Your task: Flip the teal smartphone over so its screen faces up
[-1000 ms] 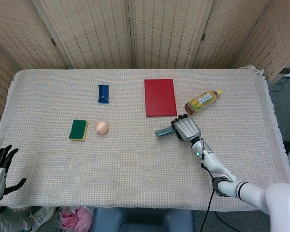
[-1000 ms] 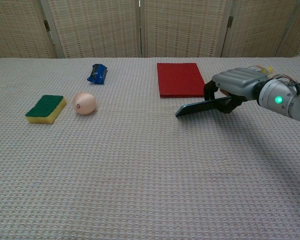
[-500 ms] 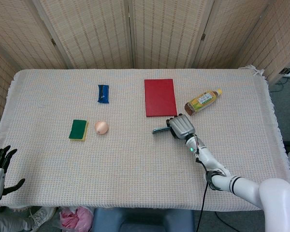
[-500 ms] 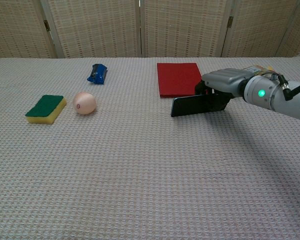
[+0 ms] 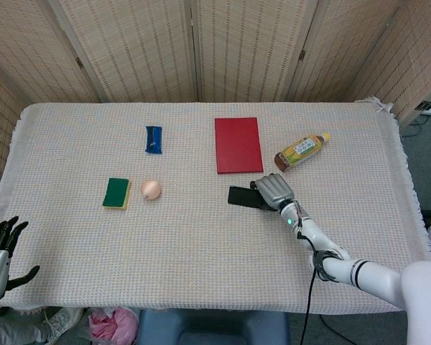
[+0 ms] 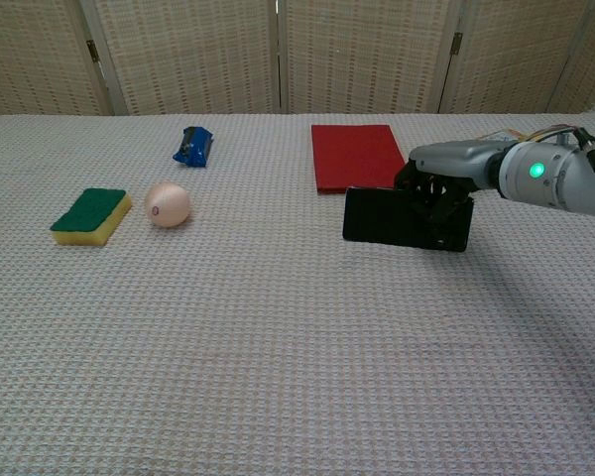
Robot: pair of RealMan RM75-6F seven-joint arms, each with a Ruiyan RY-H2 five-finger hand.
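Observation:
The smartphone [image 6: 405, 218] stands on its long edge on the cloth, its black screen turned toward the chest camera; in the head view the smartphone [image 5: 242, 196] shows as a dark slab just below the red book. My right hand [image 6: 446, 178] grips it from above and behind at its right end, fingers wrapped over the top edge; the same right hand [image 5: 273, 191] is seen from above. My left hand [image 5: 0, 248] hangs off the table's left front corner, fingers spread and holding nothing.
A red book [image 5: 238, 144] lies just behind the phone, with a tea bottle [image 5: 301, 150] on its side to the right. A blue packet [image 5: 153, 139], a peach ball [image 5: 151, 190] and a green-yellow sponge [image 5: 117, 192] sit at the left on the cloth-covered table [image 5: 201, 259].
The right hand has turned the phone from lying nearly flat, through a tilt, to standing on its long edge with the dark screen facing forward. The left hand stayed put.

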